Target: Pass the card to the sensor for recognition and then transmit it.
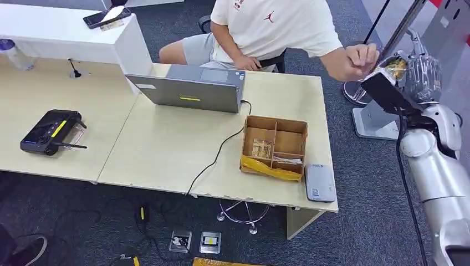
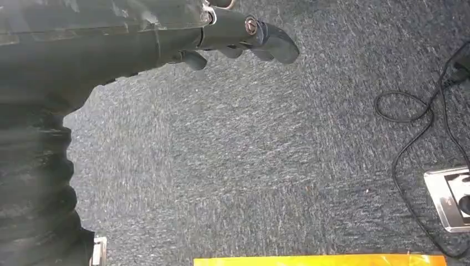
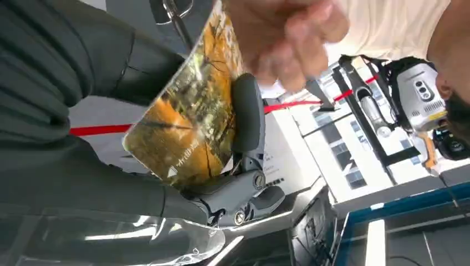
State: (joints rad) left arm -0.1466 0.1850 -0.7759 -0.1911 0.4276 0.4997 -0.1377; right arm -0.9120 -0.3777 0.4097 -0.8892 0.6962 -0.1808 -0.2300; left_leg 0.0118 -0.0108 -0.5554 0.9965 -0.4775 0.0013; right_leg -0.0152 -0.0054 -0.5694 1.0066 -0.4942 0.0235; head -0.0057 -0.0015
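The left hand (image 2: 244, 39) hung low over the carpet, far from the desk, its dark fingers stretched open, holding nothing that the wrist view showed. It was well out of reach of anything the task needed, so the coming move looked to belong wholly to the other arm.

On the desk, between the two arms in the head view, the grey sensor (image 1: 320, 182) lay flat at the near right corner, just beside the cardboard box (image 1: 274, 147), well below and inward of the raised right hand.

The right hand (image 1: 407, 69) was lifted high off the desk's right end and gripped the card (image 3: 188, 122), an orange-patterned card pinched between thumb and fingers. The card's long axis ran up and out from the hand's grip, its free end pointing away from the palm toward the person's hand (image 3: 282, 39). That hand hovered right at the card's far end, blurred; whether it touched the card could not be told. The handover seemed just done: the person's hand lay straight beyond the card's free end
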